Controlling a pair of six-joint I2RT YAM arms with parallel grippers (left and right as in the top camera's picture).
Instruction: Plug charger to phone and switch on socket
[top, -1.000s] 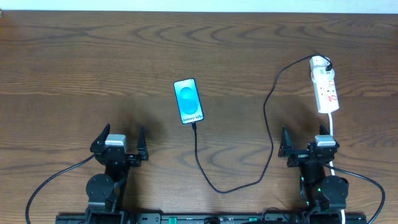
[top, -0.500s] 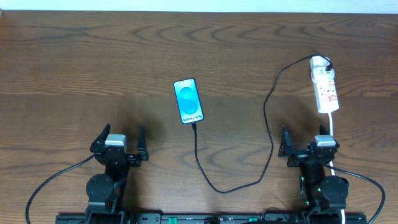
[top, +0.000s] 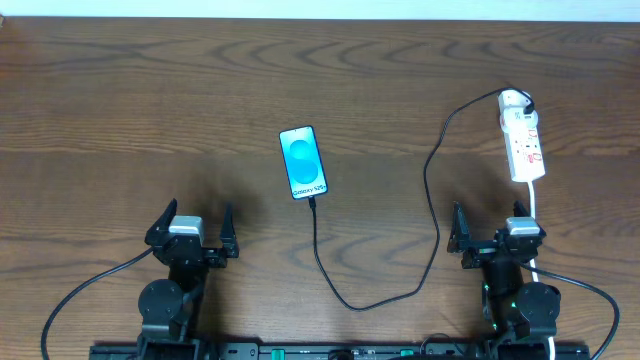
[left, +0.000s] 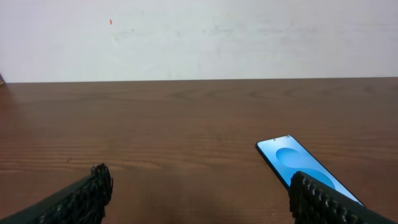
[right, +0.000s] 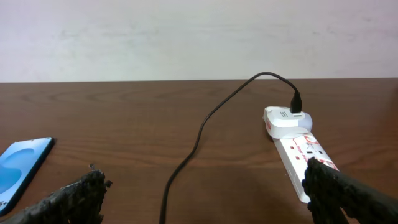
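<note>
Masking phone partly: left end effector.

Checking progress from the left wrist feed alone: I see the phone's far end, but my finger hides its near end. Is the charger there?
Observer: Overhead, the charger tip meets the phone at its near edge; how firmly it is seated I cannot tell.
Operator: Where does the cable run?
Observer: It loops toward the robot, then up the right side to a white adapter on the far end of the socket.
Operator: Grippers?
Observer: The left gripper and right gripper both stand open, holding nothing.
</note>
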